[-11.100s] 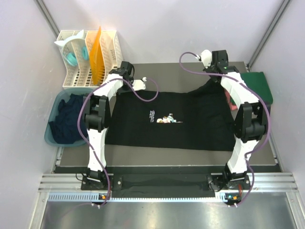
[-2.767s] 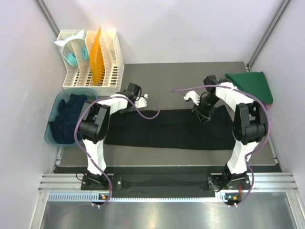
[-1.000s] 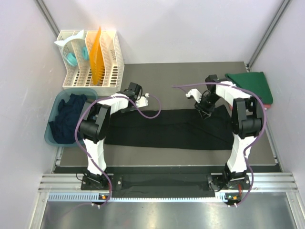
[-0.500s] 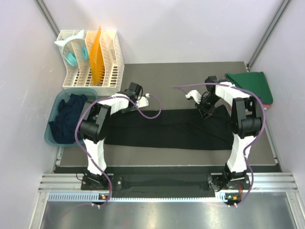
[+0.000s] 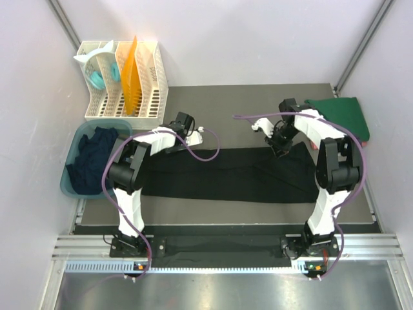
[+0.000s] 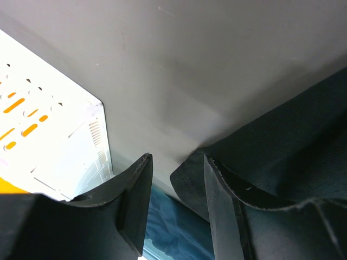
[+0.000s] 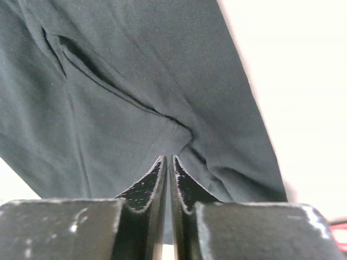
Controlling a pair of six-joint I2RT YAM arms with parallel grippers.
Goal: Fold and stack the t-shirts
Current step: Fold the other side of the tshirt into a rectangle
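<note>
A black t-shirt [image 5: 226, 175] lies folded into a long strip across the table. My right gripper [image 5: 279, 150] is at the strip's far edge, right of the middle. In the right wrist view its jaws are shut and empty above the black cloth [image 7: 135, 97]. My left gripper [image 6: 178, 158] is open near the strip's far left end, and a rounded corner of the black shirt [image 6: 190, 181] shows in the gap beside its right finger [image 6: 222, 206]. A folded dark green t-shirt [image 5: 342, 115] lies at the back right. A dark navy one [image 5: 90, 161] is bunched in the tub.
A white slotted rack [image 5: 122, 81] with orange and teal items stands at the back left. The teal-blue tub [image 5: 70, 184] sits at the table's left edge, below the rack. A pinkish-red edge [image 7: 340, 223] shows low right in the right wrist view.
The right gripper's jaws are shut and empty over the shirt, and it has moved down and toward the front. The left arm has also moved down and toward the front, and its gripper has opened.
</note>
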